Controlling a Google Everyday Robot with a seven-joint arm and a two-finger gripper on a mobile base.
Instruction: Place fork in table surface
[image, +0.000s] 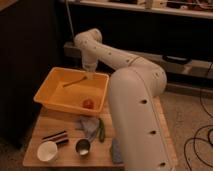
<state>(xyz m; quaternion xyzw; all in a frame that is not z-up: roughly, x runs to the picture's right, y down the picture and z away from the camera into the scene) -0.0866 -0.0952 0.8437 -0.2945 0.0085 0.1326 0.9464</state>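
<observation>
Wooden table surface (46, 125) below, arm (120, 60) arches over bin (67, 108), pincer (90, 75) clamping fork (75, 82).

We count one tabletop (45, 123). One yellow bin (65, 97) sits at its 11 o'clock. One hand (90, 75) hangs over the bin's 12 o'clock rim, closed on one fork (74, 82).

Also counted:
- one red item (88, 103)
- two dark sticks (55, 135)
- one white cup (46, 151)
- one metal cup (82, 146)
- one grey cloth and one grey sponge
- one green piece (101, 131)
</observation>
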